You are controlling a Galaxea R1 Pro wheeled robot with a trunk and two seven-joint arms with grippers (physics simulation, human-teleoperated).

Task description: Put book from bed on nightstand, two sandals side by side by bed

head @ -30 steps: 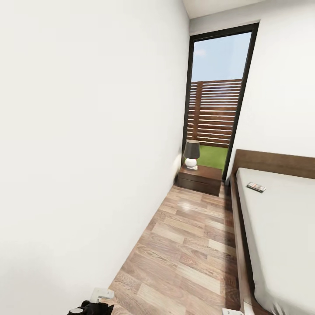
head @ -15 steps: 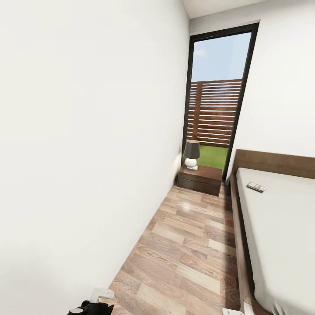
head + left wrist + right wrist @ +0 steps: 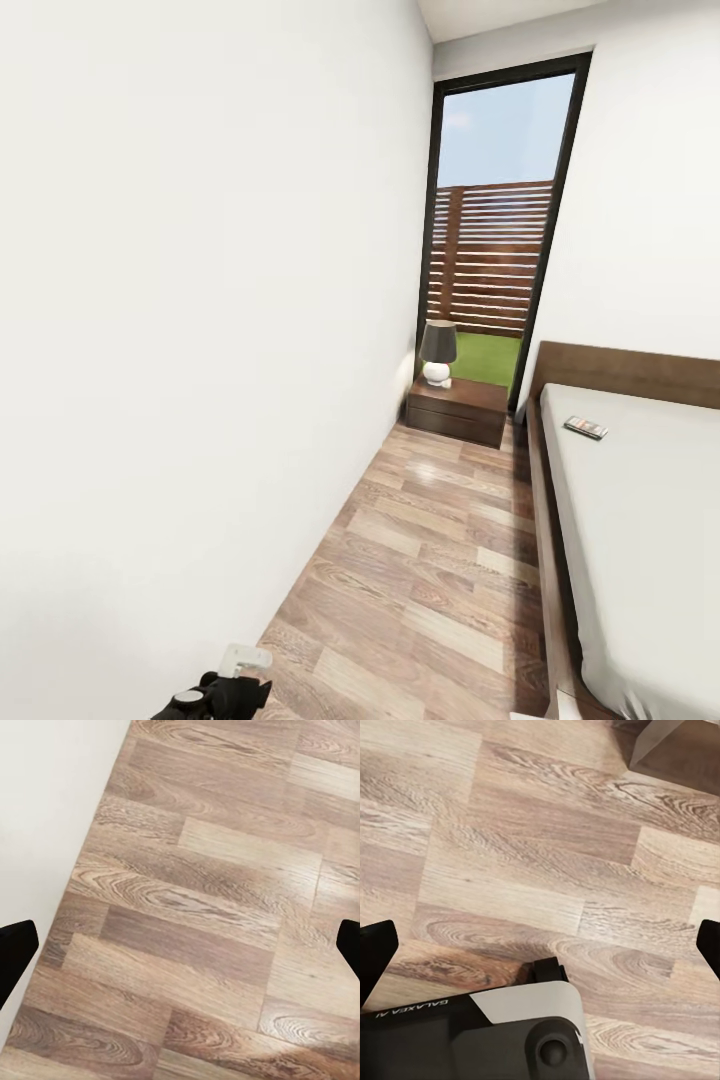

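Note:
The book (image 3: 585, 427) lies flat on the pale mattress of the bed (image 3: 640, 520) near the headboard, at the right of the head view. A dark-brown nightstand (image 3: 458, 410) stands on the floor beyond the bed's corner, under the tall window. My left gripper (image 3: 180, 945) hangs open over bare wood planks, its black fingertips (image 3: 15, 952) far apart. My right gripper (image 3: 540, 945) is open too, above the floor beside my own base (image 3: 495, 1035). The two sandals are out of view.
A lamp (image 3: 437, 352) with a dark shade stands on the nightstand. A white wall (image 3: 200, 350) runs along the left, leaving a narrow floor strip (image 3: 430, 580) between it and the bed. My left arm (image 3: 225, 692) shows at the lower edge. A dark wooden corner (image 3: 675, 750) lies near the right gripper.
My left arm has shifted a little to the right and higher at the bottom edge of the head view. The room, book and nightstand have not moved.

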